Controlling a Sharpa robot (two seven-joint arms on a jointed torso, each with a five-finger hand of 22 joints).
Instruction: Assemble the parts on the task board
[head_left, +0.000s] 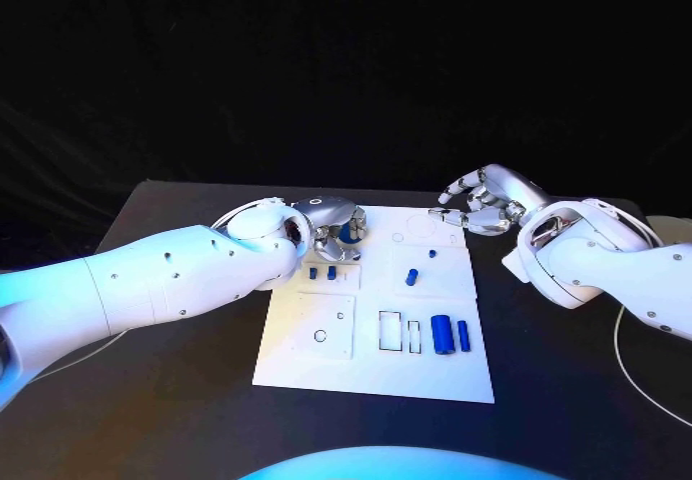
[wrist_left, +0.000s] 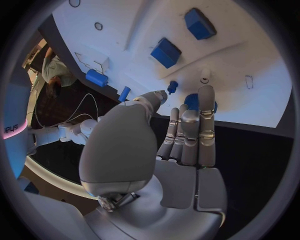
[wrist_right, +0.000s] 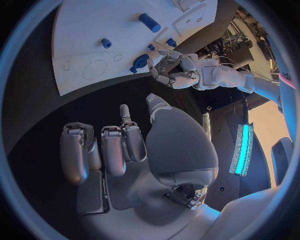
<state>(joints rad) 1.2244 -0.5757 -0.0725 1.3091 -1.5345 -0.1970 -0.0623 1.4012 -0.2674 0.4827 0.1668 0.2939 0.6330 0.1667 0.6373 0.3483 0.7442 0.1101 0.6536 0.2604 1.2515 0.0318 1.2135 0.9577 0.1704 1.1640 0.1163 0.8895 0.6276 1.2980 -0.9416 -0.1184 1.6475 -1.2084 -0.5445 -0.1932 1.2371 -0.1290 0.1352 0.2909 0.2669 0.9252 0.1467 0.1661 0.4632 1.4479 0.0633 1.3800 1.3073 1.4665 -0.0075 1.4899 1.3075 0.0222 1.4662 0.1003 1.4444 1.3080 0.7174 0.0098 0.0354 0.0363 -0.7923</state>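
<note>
- Head view: the task board (head_left: 378, 370) lies in the middle of the black table (head_left: 173, 400). The left hand (head_left: 326, 229) sits over the board's far left corner with its fingers wrapped round a blue part (head_left: 349, 236). Two small blue parts (head_left: 323, 272) stand just beside it, two more small parts are mid-board, and two long blue parts (head_left: 450, 334) lie at the near right. The right hand (head_left: 485, 200) hovers past the board's far right corner, fingers loosely curled and apart, holding nothing.
- Left wrist view: the left hand (wrist_left: 181, 135) has its fingers (wrist_left: 205, 115) laid together against the blue part (wrist_left: 194, 101), with the thumb beside them. Judgement: keep this grip steady and the part upright before seating it; whether it is lined up with its recess cannot be told.
- Right wrist view: the right hand (wrist_right: 125, 150) hangs over the table, apart from the board (wrist_right: 94, 30), its fingers (wrist_right: 75, 150) bent and separated around no part. Judgement: hold it clear of the board so that it does not disturb the loose parts.
</note>
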